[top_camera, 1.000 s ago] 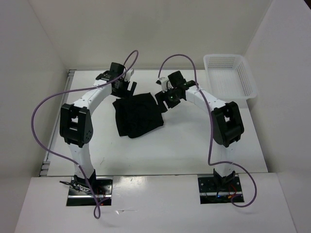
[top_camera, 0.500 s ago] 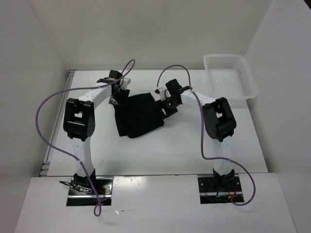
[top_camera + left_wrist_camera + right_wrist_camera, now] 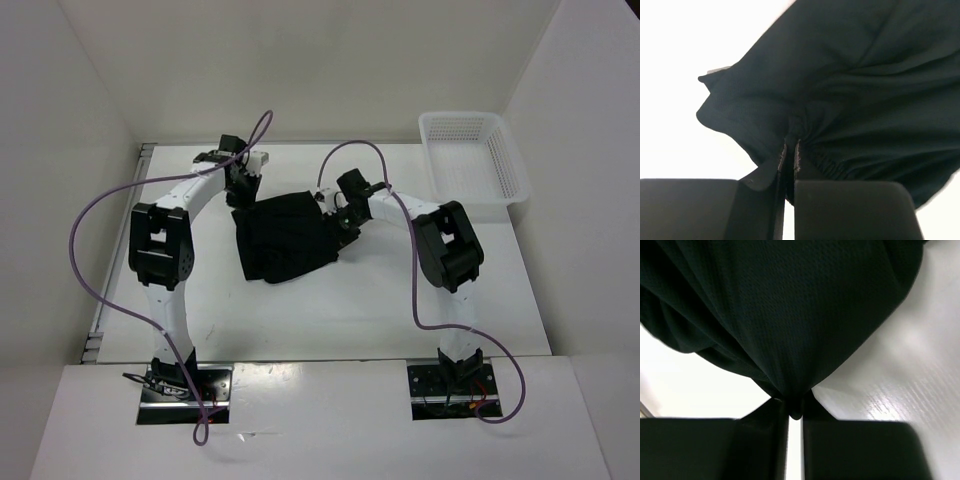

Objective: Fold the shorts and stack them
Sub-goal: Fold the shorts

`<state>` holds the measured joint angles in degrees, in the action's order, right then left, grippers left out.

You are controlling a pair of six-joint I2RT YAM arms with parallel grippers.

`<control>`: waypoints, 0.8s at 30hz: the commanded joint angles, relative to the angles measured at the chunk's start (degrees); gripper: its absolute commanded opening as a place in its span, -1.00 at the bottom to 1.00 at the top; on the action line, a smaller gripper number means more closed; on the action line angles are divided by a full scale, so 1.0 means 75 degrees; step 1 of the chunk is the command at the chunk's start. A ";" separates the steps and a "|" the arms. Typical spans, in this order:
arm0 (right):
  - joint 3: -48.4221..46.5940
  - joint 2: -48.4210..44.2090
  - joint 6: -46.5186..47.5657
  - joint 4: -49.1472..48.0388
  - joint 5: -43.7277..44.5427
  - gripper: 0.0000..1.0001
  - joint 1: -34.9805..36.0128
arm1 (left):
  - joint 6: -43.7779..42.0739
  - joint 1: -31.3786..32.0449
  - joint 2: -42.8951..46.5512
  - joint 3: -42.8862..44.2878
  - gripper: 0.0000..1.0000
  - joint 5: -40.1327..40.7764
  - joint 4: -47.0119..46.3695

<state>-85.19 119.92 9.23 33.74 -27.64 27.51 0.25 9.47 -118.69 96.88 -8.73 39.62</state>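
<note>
Operator: why hold both sides?
Observer: Left gripper (image 3: 790, 150), at ten o'clock of the shorts (image 3: 290, 238), is clenched on the gathered elastic edge; right gripper (image 3: 795, 407), at three o'clock, pinches a bunched fold. I'd guess to draw that edge toward six.
Operator: Fabric?
Observer: Black fine-mesh knit, limp, rumpled, lying mid table (image 3: 400, 300).

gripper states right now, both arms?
left gripper: closed, pinching the shorts
right gripper: closed, pinching the shorts
</note>
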 commanded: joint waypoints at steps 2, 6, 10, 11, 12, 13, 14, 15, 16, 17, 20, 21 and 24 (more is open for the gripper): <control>-0.0102 0.0054 0.0234 0.0060 -0.0006 -1.00 0.0059 | -0.0034 -0.0021 0.0591 0.1214 -1.00 -0.0312 0.0330; -0.0535 0.0124 0.0315 0.0153 -0.0006 -1.00 0.0059 | -0.0034 -0.0021 0.0662 0.1812 -1.00 -0.0101 0.0401; -0.0782 0.0124 0.0234 0.0154 -0.0147 -1.00 0.0059 | -0.0034 -0.0021 0.0557 0.1977 -1.00 0.0296 0.0331; -0.0852 0.0124 0.0234 0.0154 -0.0147 -1.00 0.0059 | -0.0034 -0.0021 0.0452 0.1873 -1.00 0.0367 0.0250; -0.0853 0.0124 0.0234 0.0154 -0.0147 -1.00 0.0059 | -0.0034 -0.0021 0.0335 0.1698 -1.00 0.0495 0.0098; -0.0934 0.0217 0.0164 0.0154 -0.0147 -0.98 0.0129 | -0.0034 -0.0102 0.0334 0.1591 -1.00 0.0566 -0.0031; -0.1004 0.0218 0.0163 0.0154 -0.0147 -0.83 0.0129 | -0.0034 -0.0173 0.0206 0.1509 -0.96 0.0567 -0.0136; -0.1005 0.0288 0.0094 0.0154 -0.0147 -0.77 0.0129 | -0.0034 -0.0173 0.0008 0.1508 -0.71 0.0671 -0.0323; -0.1086 0.0288 0.0093 0.0085 -0.0147 -0.66 0.0129 | -0.0034 -0.0173 -0.0110 0.1427 -0.56 0.0672 -0.0325; -0.1191 0.0369 0.0093 0.0084 -0.0147 -0.46 0.0129 | -0.0034 -0.0243 -0.0228 0.1426 -0.40 0.0742 -0.0395; -0.1298 0.0301 0.0023 0.0084 0.0133 0.06 0.0129 | -0.0034 -0.0313 -0.0393 0.1718 0.44 0.0742 -0.0326; -0.1379 0.0300 0.0115 0.0084 0.0204 0.13 0.0129 | -0.0034 -0.0314 -0.0103 0.1824 0.57 0.0673 -0.0325; -0.1380 0.0089 0.0210 0.0084 0.0274 0.30 0.0129 | -0.0034 -0.0314 0.0611 0.2023 0.75 0.0579 -0.0244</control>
<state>-92.62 122.39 10.02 34.28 -26.72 27.90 0.14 7.42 -120.77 108.44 -4.08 39.18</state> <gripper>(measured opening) 0.618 0.866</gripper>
